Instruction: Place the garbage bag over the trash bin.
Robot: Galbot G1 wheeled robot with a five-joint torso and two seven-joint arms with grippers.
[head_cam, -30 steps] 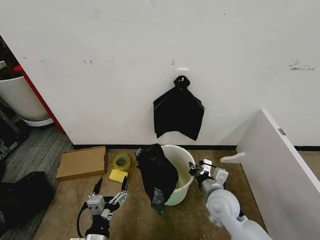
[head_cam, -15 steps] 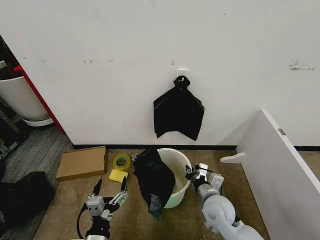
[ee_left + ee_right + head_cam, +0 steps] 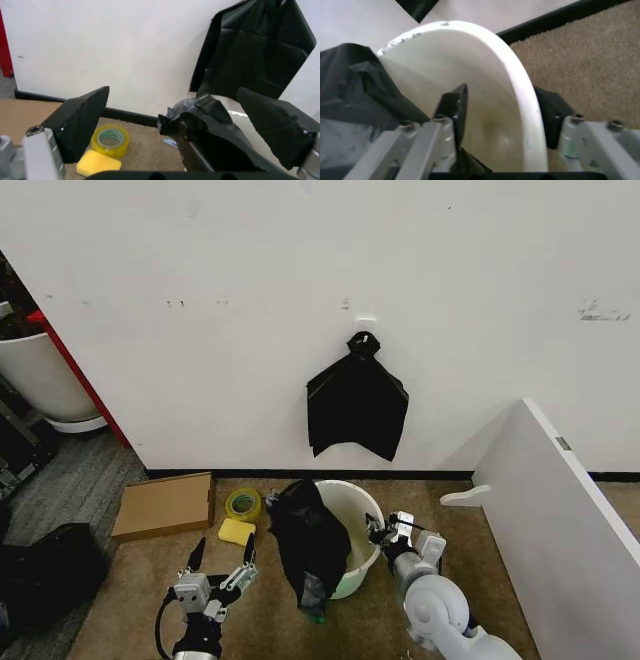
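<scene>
Bin (image 3: 352, 525), round cream-white plastic, is straddled at its rim by the right gripper's opening fingers, not clamped; glossy black garbage bag (image 3: 308, 542) drapes its left side; left gripper (image 3: 220, 565) waits beyond, fingers wide.

We saw a flat brown cardboard sheet (image 3: 165, 505), yellow tape roll (image 3: 243, 503), yellow sponge (image 3: 236, 531), and a knotted black bundle (image 3: 357, 405) on the wall.

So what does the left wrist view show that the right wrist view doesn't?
Left wrist view alone: the open left gripper, empty, with a yellow tape roll and a yellow sponge on the carpet. Right wrist view alone: the right gripper with one finger inside the trash bin and one outside its wall. Both: the garbage bag draped over the bin's rim.
</scene>
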